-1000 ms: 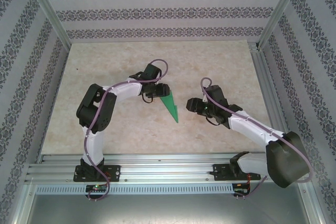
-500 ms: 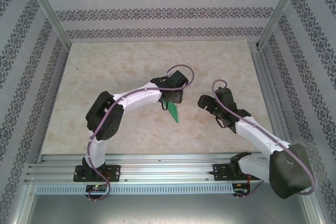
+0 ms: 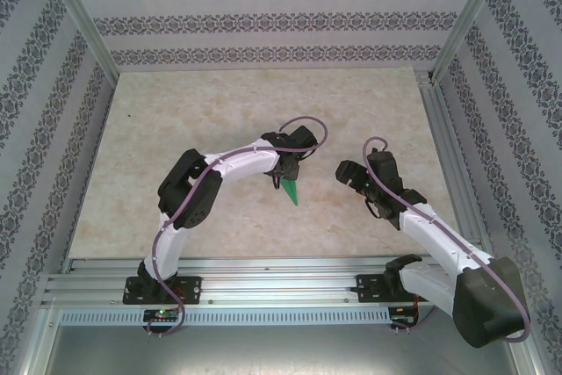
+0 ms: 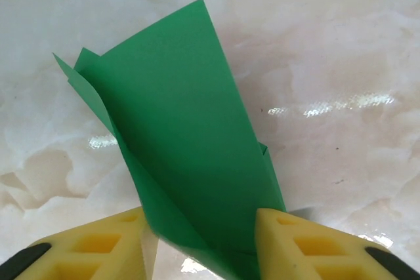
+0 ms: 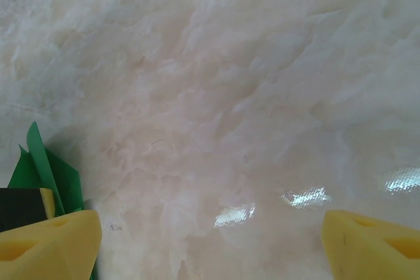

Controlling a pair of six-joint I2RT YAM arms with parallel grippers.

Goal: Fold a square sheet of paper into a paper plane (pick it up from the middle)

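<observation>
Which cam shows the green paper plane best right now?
Left wrist: the paper plane sits close up, its folds and layered edges plain. Top external gives a small green tip poking out from under the left end effector. Right wrist catches a green sliver at its lower left edge.

From above, the left gripper point(image 3: 290, 167) covers most of the paper plane point(image 3: 292, 192); just its pointed tip pokes out past the fingers. Up close, the plane's base between the 2 fingers point(image 4: 98, 247) runs off the bottom edge.
</observation>
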